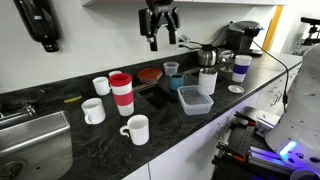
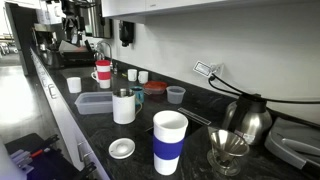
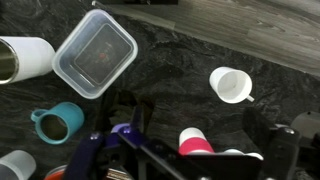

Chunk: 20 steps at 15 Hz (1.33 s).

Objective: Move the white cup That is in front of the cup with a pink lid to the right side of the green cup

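Hovering high, gripper (image 1: 163, 42) seemingly parted, empty; white cup (image 1: 136, 129) well below, apart.

No text, label, brand or number can be read on anything here.

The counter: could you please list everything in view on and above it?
White mugs: four, white, around the tumbler.
Tumbler: one, white, red-pink lid, mid-counter.
Plastic cup: one, clear, near the wall.
Teal mug: one, teal, beside the container.
Container: one, clear, mid-counter.
Banded cup: one, white and blue, near the kettle.
Kettle: one, steel, away from the sink.
Sink: one, steel, counter end.
Gripper: one, black, fingers open, above the counter.
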{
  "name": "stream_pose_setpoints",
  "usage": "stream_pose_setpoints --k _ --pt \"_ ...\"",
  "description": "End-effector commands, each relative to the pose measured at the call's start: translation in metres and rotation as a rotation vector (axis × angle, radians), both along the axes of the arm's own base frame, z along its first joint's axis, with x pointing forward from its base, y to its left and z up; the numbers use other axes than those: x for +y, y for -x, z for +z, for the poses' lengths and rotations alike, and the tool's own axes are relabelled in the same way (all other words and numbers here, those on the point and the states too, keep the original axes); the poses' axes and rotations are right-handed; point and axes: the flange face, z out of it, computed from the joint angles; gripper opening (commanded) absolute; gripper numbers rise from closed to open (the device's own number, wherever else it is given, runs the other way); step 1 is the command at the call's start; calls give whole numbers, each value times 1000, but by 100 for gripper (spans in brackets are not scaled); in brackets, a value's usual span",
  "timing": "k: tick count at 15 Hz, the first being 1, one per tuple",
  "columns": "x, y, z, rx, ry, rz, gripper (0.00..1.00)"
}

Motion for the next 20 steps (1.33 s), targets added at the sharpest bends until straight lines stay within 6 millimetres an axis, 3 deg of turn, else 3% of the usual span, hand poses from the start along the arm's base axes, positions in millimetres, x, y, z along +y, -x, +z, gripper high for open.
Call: stream_pose_setpoints --k 1,2,3,5,10,13,20 --pt "37 -1 -28 -78 37 122 100" --pt "47 1 -41 -64 41 127 100" --pt "41 5 -30 -48 28 102 100" --pt "51 3 -47 -43 42 125 100" --pt "50 3 -39 -73 28 113 100" --pt "65 7 -45 -113 -35 132 100" --pt "79 5 -129 -26 -105 116 100"
